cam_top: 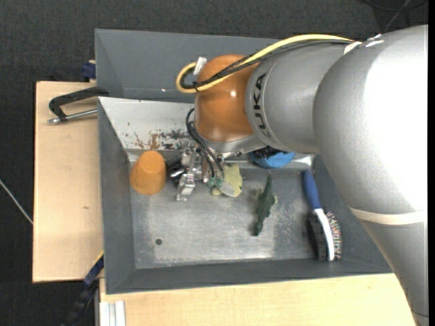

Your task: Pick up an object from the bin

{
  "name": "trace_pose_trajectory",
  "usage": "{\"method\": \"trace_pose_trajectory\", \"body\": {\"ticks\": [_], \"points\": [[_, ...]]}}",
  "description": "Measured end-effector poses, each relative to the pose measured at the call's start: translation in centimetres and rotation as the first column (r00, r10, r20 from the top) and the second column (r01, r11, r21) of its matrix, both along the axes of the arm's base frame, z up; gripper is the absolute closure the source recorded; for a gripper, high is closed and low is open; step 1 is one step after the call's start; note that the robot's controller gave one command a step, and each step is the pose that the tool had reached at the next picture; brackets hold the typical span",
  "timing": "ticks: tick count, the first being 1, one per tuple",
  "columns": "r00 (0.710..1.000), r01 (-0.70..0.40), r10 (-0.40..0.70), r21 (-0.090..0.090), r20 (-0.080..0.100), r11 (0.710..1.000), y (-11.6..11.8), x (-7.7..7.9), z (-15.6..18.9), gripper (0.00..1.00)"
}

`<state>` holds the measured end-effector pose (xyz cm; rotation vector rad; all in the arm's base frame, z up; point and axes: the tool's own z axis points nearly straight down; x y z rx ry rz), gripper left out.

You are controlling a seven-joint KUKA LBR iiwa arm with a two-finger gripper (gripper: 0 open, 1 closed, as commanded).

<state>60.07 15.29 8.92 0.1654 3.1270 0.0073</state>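
My gripper [194, 178] reaches down into the upper middle of the bin, under the arm's orange cover. An orange cup-shaped object [148, 172] lies on its side just left of the gripper. A pale yellow-green piece [231, 180] sits right beside the gripper on its right, touching or nearly touching it. A dark green toy lizard [262, 210] lies further to the right on the bin floor.
A brush with a blue and white handle and dark bristles [319, 223] lies along the right wall. A blue object [275, 159] peeks out from under the arm. The arm covers the bin's upper right.
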Motion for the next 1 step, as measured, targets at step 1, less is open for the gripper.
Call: {"method": "trace_pose_trajectory", "body": {"ticks": [1], "points": [[1.0, -0.015, 0.015, 0.001, 0.005, 1.0, 0.01, -0.96, 16.02, 1.0]]}}
